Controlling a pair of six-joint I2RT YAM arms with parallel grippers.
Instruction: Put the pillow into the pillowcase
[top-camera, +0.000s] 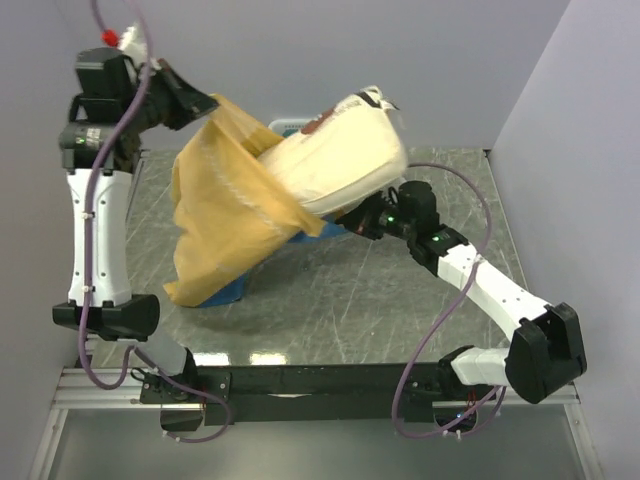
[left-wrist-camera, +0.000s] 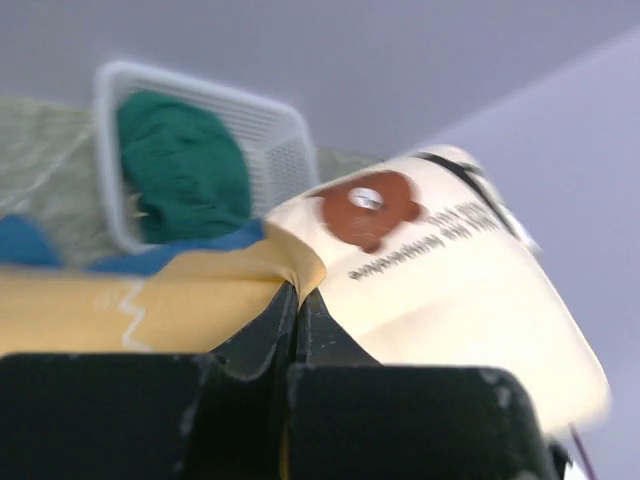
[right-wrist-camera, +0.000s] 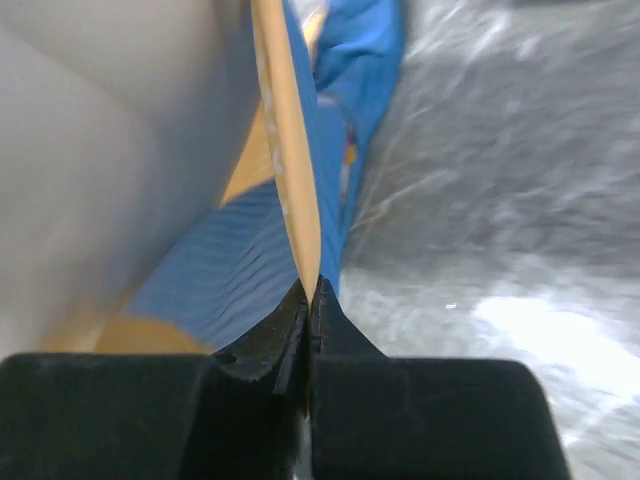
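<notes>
The cream-white pillow (top-camera: 340, 155) with a brown bear face (left-wrist-camera: 365, 208) is lifted off the table, its lower end inside the mouth of the mustard-yellow pillowcase (top-camera: 225, 220). The case hangs down to the table, blue side (top-camera: 228, 290) showing at the bottom. My left gripper (top-camera: 200, 103) is raised at the back left, shut on the case's upper rim (left-wrist-camera: 290, 265). My right gripper (top-camera: 355, 222) is below the pillow, shut on the case's lower rim (right-wrist-camera: 295, 200), blue fabric (right-wrist-camera: 230, 290) beside it. The pillow's grey underside (right-wrist-camera: 90, 170) fills the left of the right wrist view.
A white mesh basket (left-wrist-camera: 265, 130) with a teal cloth (left-wrist-camera: 180, 175) stands at the back of the grey marbled table (top-camera: 400, 300), behind the pillow. Walls close in at the back and on both sides.
</notes>
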